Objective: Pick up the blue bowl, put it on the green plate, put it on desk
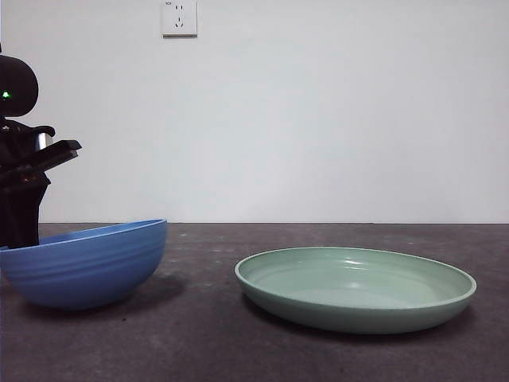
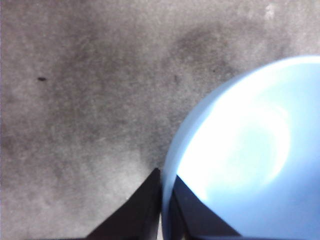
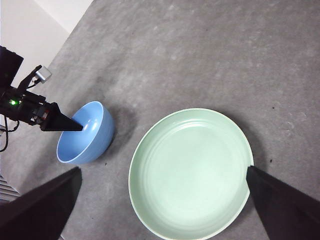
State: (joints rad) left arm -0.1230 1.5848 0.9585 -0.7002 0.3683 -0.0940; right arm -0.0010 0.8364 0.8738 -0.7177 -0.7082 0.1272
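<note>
Gripping the blue bowl (image 2: 250,150) rim, left gripper (image 2: 161,200) fingers apparently clamped, right gripper (image 3: 162,200) fingers apart above green plate (image 3: 190,172)

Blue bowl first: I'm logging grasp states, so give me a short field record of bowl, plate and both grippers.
blue bowl: on the desk, tilted, beside the plate, not touching it
left gripper: shut on the bowl's rim, one jaw inside, one outside
green plate: flat on the desk, nothing in it
right gripper: open, hanging above the plate, holding nothing
bowl on plate: not yet
</note>
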